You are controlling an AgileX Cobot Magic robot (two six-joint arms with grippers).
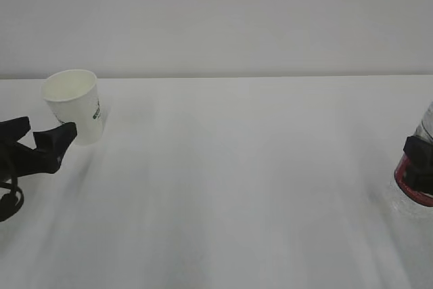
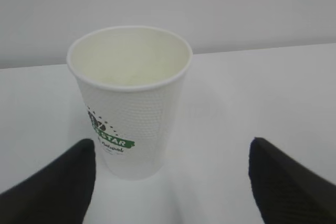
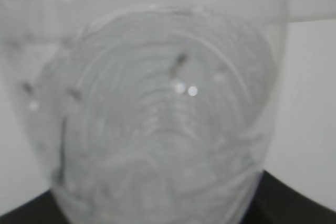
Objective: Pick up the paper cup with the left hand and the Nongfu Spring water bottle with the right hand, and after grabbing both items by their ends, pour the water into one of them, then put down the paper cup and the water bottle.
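Open wide on the left: black fingers (image 2: 50,184) in the two lower corners of the wrist view, touching nothing, with the cup (image 2: 131,108) upright between and just ahead of them. Seen from outside, left gripper (image 1: 40,132) at the lower left, just beside the cup, which stands on the white table (image 1: 223,187) at the upper left. Likely light, thin-walled and easy to crush or tip; best taken low on the textured wall near the logo (image 2: 105,135) with gentle pressure, never by the rolled rim. Inside, only a pale, faintly yellowish wall; hard to tell whether any water lies in it. On the right, apparently closed around the bottle (image 3: 157,119): right gripper (image 1: 418,166) at the far right edge, dark finger tips just visible in the lower corners of its wrist view, clear ribbed plastic filling the rest. Probably heavier than the cup, smooth, a little springy, perhaps slippery where droplets cling; firm hold near the red label (image 1: 406,184) advisable. Water level not readable.
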